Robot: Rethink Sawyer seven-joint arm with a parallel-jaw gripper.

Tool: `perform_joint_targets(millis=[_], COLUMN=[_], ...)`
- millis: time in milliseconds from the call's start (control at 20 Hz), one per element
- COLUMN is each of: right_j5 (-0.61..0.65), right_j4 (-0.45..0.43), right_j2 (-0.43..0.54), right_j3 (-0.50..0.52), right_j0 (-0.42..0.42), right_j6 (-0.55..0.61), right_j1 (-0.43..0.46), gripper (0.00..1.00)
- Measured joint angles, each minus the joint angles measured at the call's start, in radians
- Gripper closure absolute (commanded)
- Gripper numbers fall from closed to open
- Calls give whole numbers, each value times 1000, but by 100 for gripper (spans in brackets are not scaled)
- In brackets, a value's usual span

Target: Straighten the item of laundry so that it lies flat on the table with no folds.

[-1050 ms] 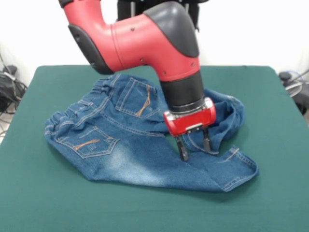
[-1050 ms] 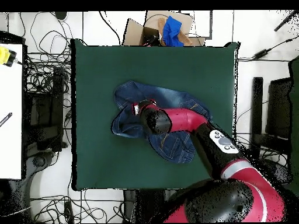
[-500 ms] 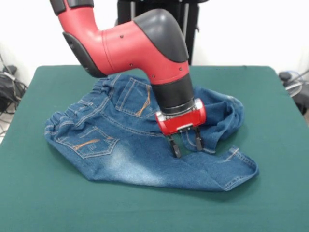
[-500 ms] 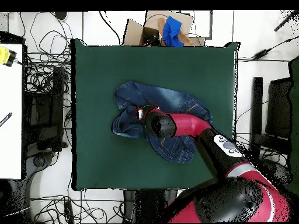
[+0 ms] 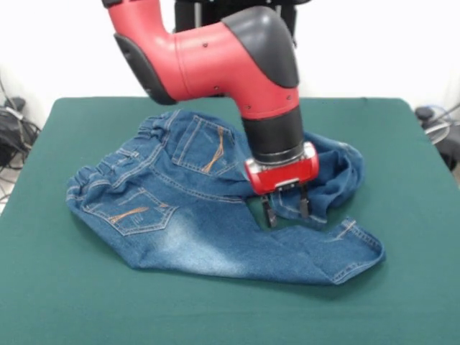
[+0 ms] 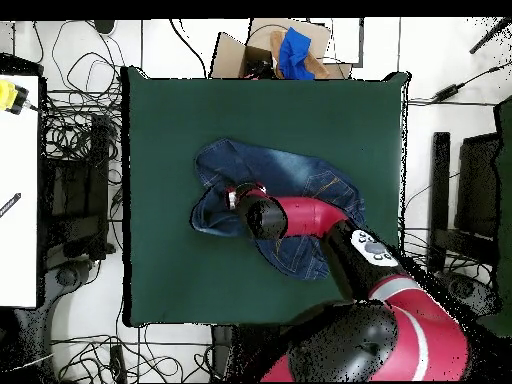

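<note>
The broad rectangular surface [image 5: 65, 302] covered in dark green felt-like cloth fills most of the room's middle, and nearly all of its cloth lies bare around one garment. Over it bends the big red and black robot arm [image 5: 215, 57], its thick red link crossing above the far part of the surface and its black wrist pointing down at a slight tilt. Under the arm sits the small pair of blue denim jeans [image 5: 180, 223], roughly at the centre of the surface and well clear of every edge; from above they [image 6: 300, 170] make an uneven blob, not a spread-out pair of legs. The gathered elastic waistband faces the left edge as seen from the front, with two back pockets stitched in orange turned up, one nearer the front edge and one nearer the far edge. A faded pale patch runs across the seat and thigh. One leg stretches toward the right edge and ends in a hem lying flat, while the other leg is doubled back on itself behind it, forming a raised, rumpled loop of cloth. At the end of the wrist, below a red block, the gripper [image 5: 286, 213] hangs with its two dark fingers pointing down and a clear gap between them, standing apart and holding nothing, their tips just at the denim beside that folded loop.
</note>
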Motion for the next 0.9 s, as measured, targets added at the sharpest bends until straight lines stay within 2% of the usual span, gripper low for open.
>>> perform_joint_targets(millis=[300, 550, 700, 900], right_j5=[-3, 28, 102, 158], right_j4=[57, 154, 226, 268], right_j2=[-37, -74, -88, -103], right_j3=[57, 156, 219, 249], right_j0=[49, 95, 123, 137], right_j6=[0, 0, 0, 0], right_j1=[-45, -163, -268, -333], gripper=[0, 0, 0, 0])
